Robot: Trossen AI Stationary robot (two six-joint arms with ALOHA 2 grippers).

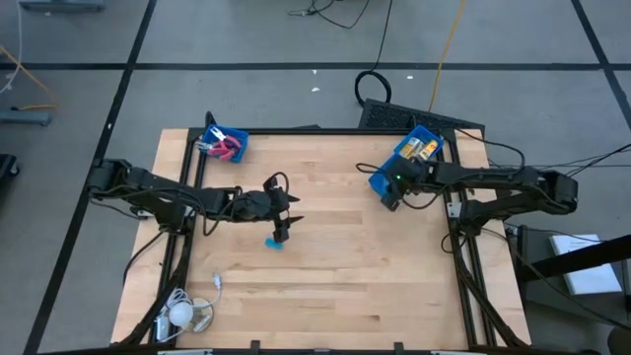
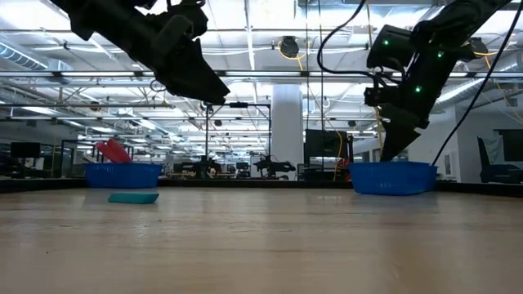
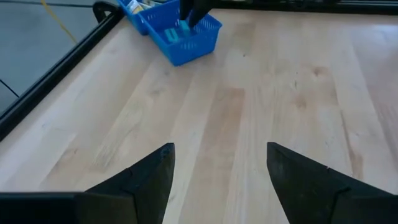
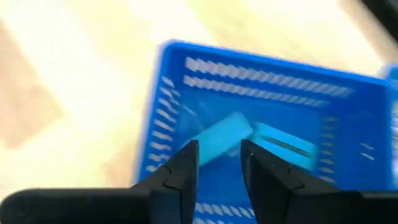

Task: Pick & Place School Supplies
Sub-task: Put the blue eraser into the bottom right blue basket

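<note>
From overhead I can't see whether the right gripper [image 1: 393, 189] touches anything; it hides much of the blue bin [image 1: 379, 181] under it. At ten o'clock, the pink scissors [image 1: 227, 148] are too small to count. My right wrist view is smeared, so the light-blue pieces [image 4: 225, 138] lack clear edges.

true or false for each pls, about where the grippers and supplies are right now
1. The right gripper is over a blue bin. True.
2. That bin is empty. False: two light-blue pieces lie in it.
3. The left gripper holds a light-blue piece. False: its fingers are open with only bare table between them.
4. One light-blue piece on the table lies outside any bin, beside the left gripper. True.
5. The red-handled scissors lie loose mid-table. False: they sit in the left bin.
</note>
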